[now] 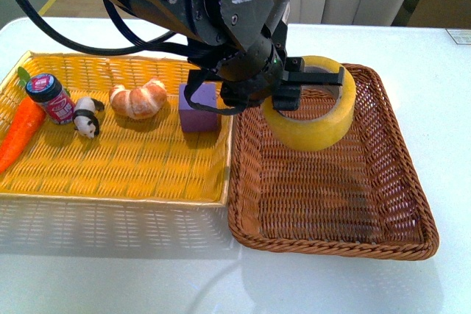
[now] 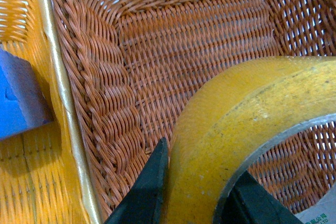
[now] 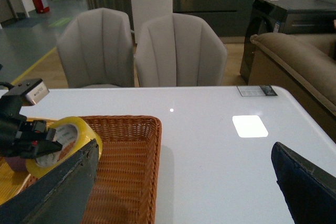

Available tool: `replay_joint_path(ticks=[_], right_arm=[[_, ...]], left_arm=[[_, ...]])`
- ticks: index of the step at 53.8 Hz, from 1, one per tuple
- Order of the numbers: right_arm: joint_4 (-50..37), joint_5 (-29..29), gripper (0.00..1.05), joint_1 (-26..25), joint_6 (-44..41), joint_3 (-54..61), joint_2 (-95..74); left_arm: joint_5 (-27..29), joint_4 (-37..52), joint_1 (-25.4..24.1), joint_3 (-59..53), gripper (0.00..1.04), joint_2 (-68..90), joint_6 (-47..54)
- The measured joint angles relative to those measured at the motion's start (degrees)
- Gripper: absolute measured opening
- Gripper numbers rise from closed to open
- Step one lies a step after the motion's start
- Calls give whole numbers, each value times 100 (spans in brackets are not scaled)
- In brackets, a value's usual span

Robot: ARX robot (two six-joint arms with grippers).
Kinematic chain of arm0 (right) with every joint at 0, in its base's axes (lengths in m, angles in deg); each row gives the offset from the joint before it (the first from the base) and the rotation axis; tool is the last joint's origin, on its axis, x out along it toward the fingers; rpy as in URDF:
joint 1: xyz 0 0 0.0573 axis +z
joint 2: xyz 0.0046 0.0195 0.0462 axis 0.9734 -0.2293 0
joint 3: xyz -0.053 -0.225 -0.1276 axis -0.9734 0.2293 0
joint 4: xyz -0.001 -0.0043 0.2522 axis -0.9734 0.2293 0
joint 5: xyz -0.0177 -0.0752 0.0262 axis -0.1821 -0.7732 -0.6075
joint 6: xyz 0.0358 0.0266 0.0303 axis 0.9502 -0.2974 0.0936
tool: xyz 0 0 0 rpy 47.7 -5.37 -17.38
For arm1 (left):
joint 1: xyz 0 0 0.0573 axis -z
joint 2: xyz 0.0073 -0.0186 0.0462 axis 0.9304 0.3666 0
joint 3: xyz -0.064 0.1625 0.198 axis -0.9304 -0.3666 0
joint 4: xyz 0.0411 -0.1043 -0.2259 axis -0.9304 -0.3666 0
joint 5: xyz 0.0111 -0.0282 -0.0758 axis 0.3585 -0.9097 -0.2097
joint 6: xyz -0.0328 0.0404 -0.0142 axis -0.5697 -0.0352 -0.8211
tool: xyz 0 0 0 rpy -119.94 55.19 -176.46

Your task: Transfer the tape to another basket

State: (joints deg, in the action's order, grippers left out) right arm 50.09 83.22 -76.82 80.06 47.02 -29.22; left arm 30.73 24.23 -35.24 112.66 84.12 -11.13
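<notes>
Left gripper [image 1: 294, 90] is clamped on the wall of the tape [image 1: 313, 126], one finger [image 2: 149, 187] outside the roll and one inside. The one roll hangs tilted from it, over the brown basket [image 1: 331, 248] directly below. It is a wide, translucent yellow band with a pale inner core. Right gripper [image 3: 178, 198] is spread wide, nothing between its fingers, well off to the right.

Two baskets in all. Just left of the left gripper sits the yellow basket [image 1: 110, 189] with one purple cube [image 1: 199, 112] nearest, then one croissant [image 1: 138, 101], one panda toy [image 1: 87, 117], one jar [image 1: 50, 97] and one carrot [image 1: 20, 131]. Both baskets rest on a glossy white surface [image 1: 110, 270]. Beyond it stand two grey chairs [image 3: 178, 51] and a brown sofa [image 3: 299, 61].
</notes>
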Motion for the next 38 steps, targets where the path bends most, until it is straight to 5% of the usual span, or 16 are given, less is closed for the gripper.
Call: replay_joint_path(ticks=[11, 32, 38], right_arm=[[0, 0, 96, 0, 0, 0, 0], [0, 0, 96, 0, 0, 0, 0], [0, 0, 96, 0, 0, 0, 0]], left_arm=[[-42, -44, 120, 7, 17, 109, -61], [-35, 275, 61, -420, 90, -68, -247], [278, 684, -151, -949, 96, -442, -177]])
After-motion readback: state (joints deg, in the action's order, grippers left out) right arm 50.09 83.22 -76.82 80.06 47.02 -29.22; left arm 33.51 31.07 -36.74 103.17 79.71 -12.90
